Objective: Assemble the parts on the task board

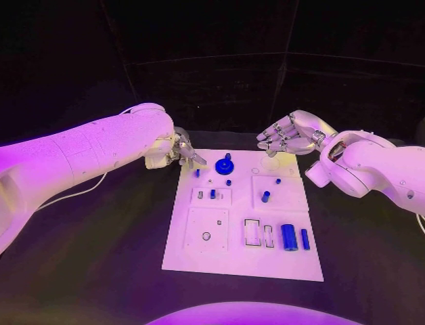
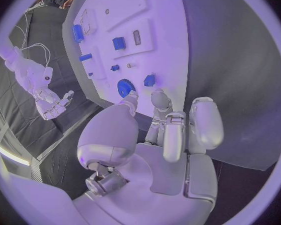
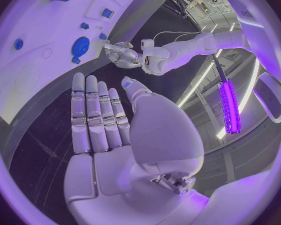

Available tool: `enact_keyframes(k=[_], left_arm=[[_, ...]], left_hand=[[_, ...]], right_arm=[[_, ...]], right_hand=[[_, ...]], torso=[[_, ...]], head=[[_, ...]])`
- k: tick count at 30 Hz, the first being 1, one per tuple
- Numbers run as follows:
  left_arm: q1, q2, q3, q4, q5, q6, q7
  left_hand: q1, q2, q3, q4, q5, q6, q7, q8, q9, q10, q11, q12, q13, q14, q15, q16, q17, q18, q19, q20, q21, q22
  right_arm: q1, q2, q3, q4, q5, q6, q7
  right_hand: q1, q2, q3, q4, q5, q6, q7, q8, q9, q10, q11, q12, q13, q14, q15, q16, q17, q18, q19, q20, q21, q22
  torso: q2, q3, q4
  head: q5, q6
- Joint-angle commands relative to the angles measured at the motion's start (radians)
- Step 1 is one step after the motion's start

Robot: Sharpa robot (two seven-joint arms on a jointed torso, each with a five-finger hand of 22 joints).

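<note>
Desk: black, carrying the task board, a white plate at the centre of the head view.
Near row: at the board's lower right a large blue cylinder lies beside a thinner blue bar; two pale slots sit just left of them.
Middle row: a small blue peg stands right of centre; a smaller blue piece sits to its left.
Far edge: a round blue knob stands near the board's upper middle.
Left hand: at the board's upper left corner, fingers curled in, nothing in them.
Right hand: above the board's upper right corner, fingers straight and side by side, thumb apart, holding nothing.
</note>
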Motion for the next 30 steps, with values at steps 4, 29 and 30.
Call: enact_keyframes(k=[4, 29, 30], left_arm=[[-0.007, 0.011, 0.0, -0.016, -0.024, 0.023, 0.025], [-0.016, 0.021, -0.001, -0.011, -0.025, 0.046, 0.032], [-0.016, 0.021, -0.001, -0.011, -0.025, 0.046, 0.032]], left_hand=[[0.011, 0.001, -0.011, 0.0, 0.001, 0.013, -0.002, -0.002, -0.002, 0.002, 0.003, 0.006, -0.001, 0.101, 0.005, 0.0, 0.251, -0.004, -0.001, 0.007, 0.002, 0.002], [0.078, 0.014, -0.032, -0.035, 0.001, 0.034, -0.007, 0.003, -0.018, 0.0, -0.002, 0.009, -0.006, 0.101, 0.001, 0.0, 0.251, -0.004, -0.001, 0.005, 0.002, 0.004], [0.079, 0.014, -0.032, -0.036, 0.001, 0.034, -0.007, 0.003, -0.018, 0.0, -0.002, 0.009, -0.006, 0.101, 0.001, 0.0, 0.251, -0.004, -0.001, 0.005, 0.002, 0.004]], right_arm=[[0.002, 0.003, 0.001, 0.0, 0.004, -0.005, 0.008], [0.002, 0.007, 0.001, -0.001, 0.004, -0.003, 0.005], [0.002, 0.007, 0.001, -0.001, 0.004, -0.003, 0.005]], right_hand=[[-0.007, -0.002, -0.001, 0.005, 0.005, -0.006, -0.002, 0.0, 0.001, -0.009, -0.002, 0.0, 0.001, 0.0, 0.004, -0.001, -0.002, 0.004, 0.005, 0.003, -0.004, -0.002], [-0.007, -0.002, -0.001, 0.005, 0.005, -0.006, -0.002, 0.0, 0.001, -0.009, -0.002, 0.0, 0.001, 0.0, 0.004, -0.001, -0.002, 0.004, 0.005, 0.003, -0.004, -0.002], [-0.007, -0.002, -0.001, 0.005, 0.005, -0.006, -0.002, 0.0, 0.001, -0.009, -0.002, 0.0, 0.001, 0.0, 0.004, -0.001, -0.002, 0.004, 0.005, 0.003, -0.004, -0.002]], torso=[[-0.001, 0.0012, 0.0005], [-0.002, 0.0013, 0.0015], [-0.002, 0.0013, 0.0019]], head=[[0.0, -0.003], [-0.001, -0.006], [-0.001, -0.007]])
